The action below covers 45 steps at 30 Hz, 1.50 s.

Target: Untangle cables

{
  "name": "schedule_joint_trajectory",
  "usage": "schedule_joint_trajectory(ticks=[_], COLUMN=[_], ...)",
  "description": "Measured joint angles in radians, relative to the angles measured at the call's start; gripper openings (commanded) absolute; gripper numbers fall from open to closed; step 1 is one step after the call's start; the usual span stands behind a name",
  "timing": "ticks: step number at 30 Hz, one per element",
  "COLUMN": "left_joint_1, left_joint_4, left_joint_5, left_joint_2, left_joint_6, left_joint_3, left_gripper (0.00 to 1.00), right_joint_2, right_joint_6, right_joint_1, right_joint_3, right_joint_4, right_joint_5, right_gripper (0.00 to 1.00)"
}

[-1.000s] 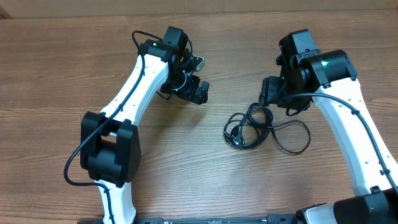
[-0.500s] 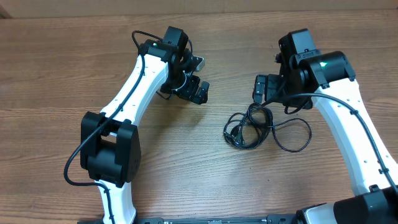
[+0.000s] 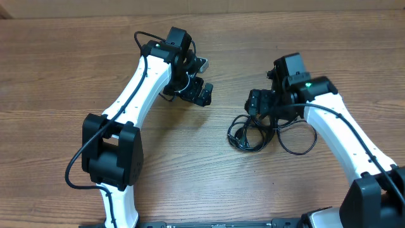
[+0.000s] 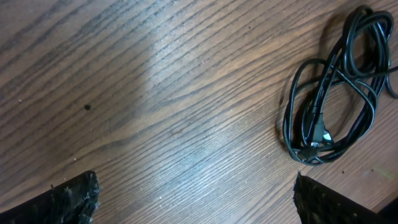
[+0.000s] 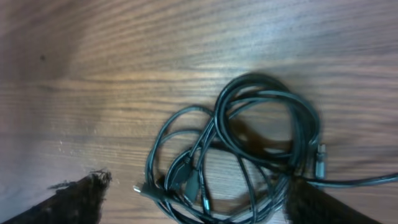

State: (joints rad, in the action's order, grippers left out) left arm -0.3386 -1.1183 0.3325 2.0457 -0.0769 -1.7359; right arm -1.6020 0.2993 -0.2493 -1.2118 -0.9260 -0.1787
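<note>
Right wrist view: cables (image 5: 219, 127) lie under the wide-open, empty right end effector (image 5: 199, 199) (left end effector (image 4: 193, 199) open too).

One fixed camera high above the desk, two wrist cameras close over it.

The overhead view looks straight down on the whole desk (image 3: 50, 57), with the cables (image 3: 253, 142) at 3 o'clock. The left wrist view faces the wood from close by, with the cables (image 4: 326, 93) at 2 o'clock. The right wrist view looks down from nearer still, the cables (image 5: 217, 118) spreading toward 5 o'clock. All three views share that bundle.
</note>
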Motion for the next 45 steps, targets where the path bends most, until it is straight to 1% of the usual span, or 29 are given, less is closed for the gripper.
schedule_joint_trajectory(ticks=[5,8,9,14,18,22,26,30,32,33,35,37,38,45], left_joint_1=[0.0,0.0,0.0,0.0,0.0,0.0,0.0,0.0,0.0,0.0,0.0,0.0,0.0,0.0], left_joint_4=[0.001,0.001,0.0,0.0,0.001,0.0,0.0,0.001,0.0,0.001,0.0,0.0,0.0,0.0], left_joint_5=[0.0,0.0,0.0,-0.001,0.0,0.0,0.0,-0.001,0.0,0.0,0.0,0.0,0.0,0.0], left_joint_2=[0.0,0.0,0.0,0.0,0.0,0.0,0.0,0.0,0.0,0.0,0.0,0.0,0.0,0.0], left_joint_6=[0.0,0.0,0.0,0.0,0.0,0.0,0.0,0.0,0.0,0.0,0.0,0.0,0.0,0.0], left_joint_3=[0.0,0.0,0.0,0.0,0.0,0.0,0.0,0.0,0.0,0.0,0.0,0.0,0.0,0.0], left_gripper=[0.99,1.0,1.0,1.0,1.0,1.0,1.0,1.0,1.0,1.0,1.0,0.99,1.0,1.0], right_joint_2=[0.004,0.004,0.004,0.004,0.004,-0.003,-0.07,-0.132,-0.142,-0.147,-0.15,-0.159,-0.162,-0.17], right_joint_6=[0.045,0.059,0.064,0.101,0.139,0.153,0.161,0.166,0.174,0.179,0.188,0.199,0.196,0.201], right_joint_1=[0.0,0.0,0.0,0.0,0.0,0.0,0.0,0.001,0.002,0.001,0.001,0.001,0.002,0.039], right_joint_3=[0.143,0.208,0.225,0.283,0.316,0.323,0.323,0.316,0.313,0.313,0.313,0.314,0.314,0.315], right_joint_4=[0.179,0.233,0.251,0.37,0.455,0.486,0.514,0.55,0.557,0.56,0.561,0.559,0.561,0.528], right_joint_5=[-0.044,-0.059,-0.064,-0.078,-0.08,-0.079,-0.064,-0.053,-0.053,-0.054,-0.06,-0.071,-0.082,-0.196], right_gripper=[0.81,0.79,0.76,0.7,0.69,0.69,0.68,0.59,0.49,0.44,0.28,0.07,0.04,0.04])
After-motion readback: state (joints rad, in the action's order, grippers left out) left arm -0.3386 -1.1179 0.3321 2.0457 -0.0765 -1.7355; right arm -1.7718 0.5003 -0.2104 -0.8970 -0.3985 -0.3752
